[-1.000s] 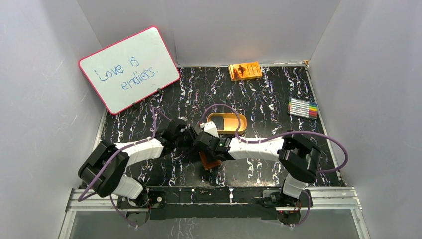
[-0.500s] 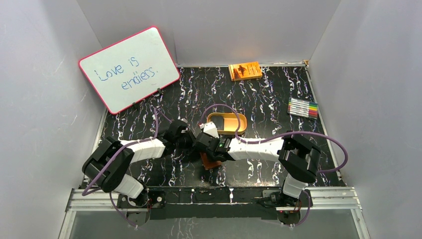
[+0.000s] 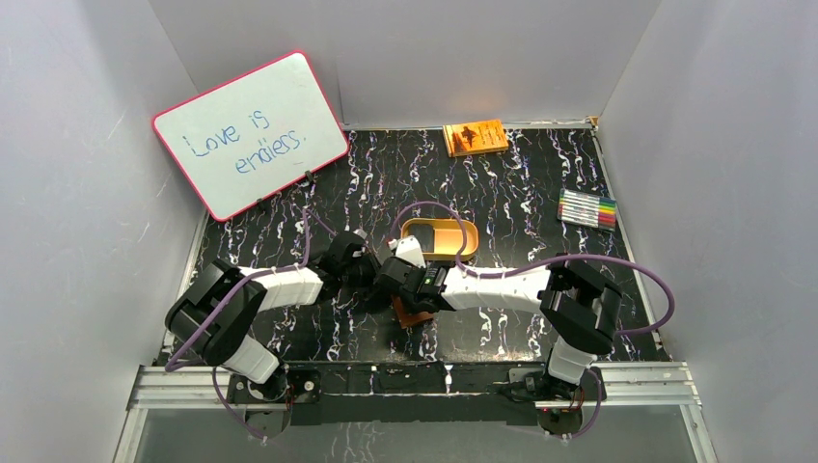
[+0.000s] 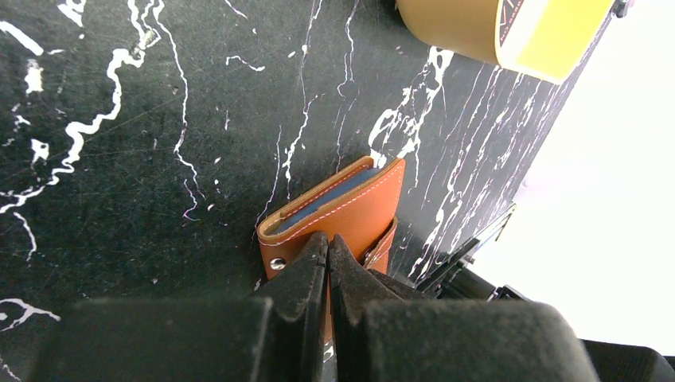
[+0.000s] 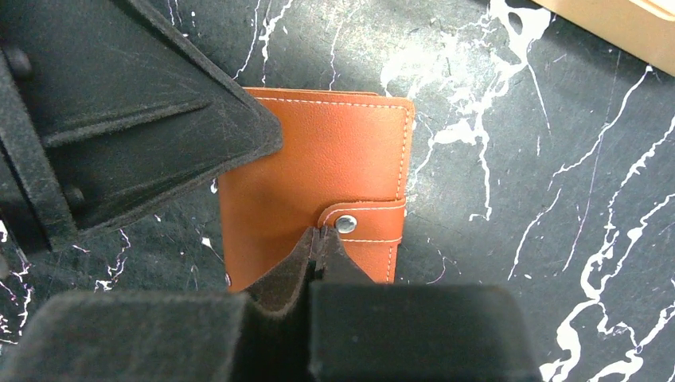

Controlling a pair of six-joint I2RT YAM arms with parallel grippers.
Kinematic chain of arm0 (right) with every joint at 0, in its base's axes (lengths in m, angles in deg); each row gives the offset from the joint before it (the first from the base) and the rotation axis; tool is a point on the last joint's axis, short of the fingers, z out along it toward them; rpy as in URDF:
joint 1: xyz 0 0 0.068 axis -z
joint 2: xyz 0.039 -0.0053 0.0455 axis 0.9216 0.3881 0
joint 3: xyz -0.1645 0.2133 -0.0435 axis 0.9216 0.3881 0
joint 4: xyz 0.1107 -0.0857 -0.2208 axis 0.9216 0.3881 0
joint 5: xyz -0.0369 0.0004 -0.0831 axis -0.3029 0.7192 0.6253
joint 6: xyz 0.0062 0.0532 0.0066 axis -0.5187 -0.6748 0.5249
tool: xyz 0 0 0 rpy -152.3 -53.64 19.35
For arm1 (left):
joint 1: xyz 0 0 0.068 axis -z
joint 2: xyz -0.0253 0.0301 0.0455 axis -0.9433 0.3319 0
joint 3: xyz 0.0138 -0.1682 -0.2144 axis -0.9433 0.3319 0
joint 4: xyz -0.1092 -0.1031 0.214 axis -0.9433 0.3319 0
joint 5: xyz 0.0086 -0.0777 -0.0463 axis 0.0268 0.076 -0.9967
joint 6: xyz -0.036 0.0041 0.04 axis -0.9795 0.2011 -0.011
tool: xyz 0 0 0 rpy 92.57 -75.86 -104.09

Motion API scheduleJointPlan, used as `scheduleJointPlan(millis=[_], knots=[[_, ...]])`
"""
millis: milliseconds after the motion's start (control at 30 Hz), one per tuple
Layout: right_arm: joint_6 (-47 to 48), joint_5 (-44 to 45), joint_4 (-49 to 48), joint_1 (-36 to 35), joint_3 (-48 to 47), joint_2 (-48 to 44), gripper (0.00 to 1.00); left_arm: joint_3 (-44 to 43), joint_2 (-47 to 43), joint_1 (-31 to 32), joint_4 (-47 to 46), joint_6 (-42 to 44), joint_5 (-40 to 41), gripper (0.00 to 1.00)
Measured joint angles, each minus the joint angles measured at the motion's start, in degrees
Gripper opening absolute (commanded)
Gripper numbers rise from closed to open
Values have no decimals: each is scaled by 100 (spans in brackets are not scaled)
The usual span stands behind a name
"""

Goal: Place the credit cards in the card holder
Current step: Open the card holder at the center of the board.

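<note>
At lower centre of the top view, the small square brown leather card holder (image 3: 413, 313) lies folded on the black marbled surface (image 3: 502, 193), with a bluish-grey credit card (image 4: 330, 197) edge showing inside. The left end effector (image 4: 327, 240) and right end effector (image 5: 322, 233), fingers together, press on it. This is probably the closing step; next, lift away gently.

Top view: my fixed camera looks down from above and behind the rig onto the worktop (image 3: 502, 193), far enough off to take in all of it. Wrist views: each camera rides just behind its own tool, the left tool (image 4: 327, 243) and the right tool (image 5: 321, 235), and looks along the fingers at the worktop from very close. All three views share the card holder (image 3: 415, 315) near the middle; the right wrist view faces almost straight down on it, the left wrist view obliquely.
</note>
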Motion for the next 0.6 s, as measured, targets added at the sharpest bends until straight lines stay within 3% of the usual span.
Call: scheduleJointPlan(millis=[467, 500, 567, 600], knots=[[-310, 420, 605, 2, 0, -361, 0, -63, 225, -2, -227, 83, -131, 0], [-297, 422, 605, 2, 2, -398, 5, -66, 245, -2, -264, 83, -149, 0], [-223, 380, 544, 2, 11, -466, 28, -66, 267, -2, -306, 85, -173, 0], [-177, 330, 483, 2, 13, -496, 34, -66, 267, -7, -310, 83, -177, 0]])
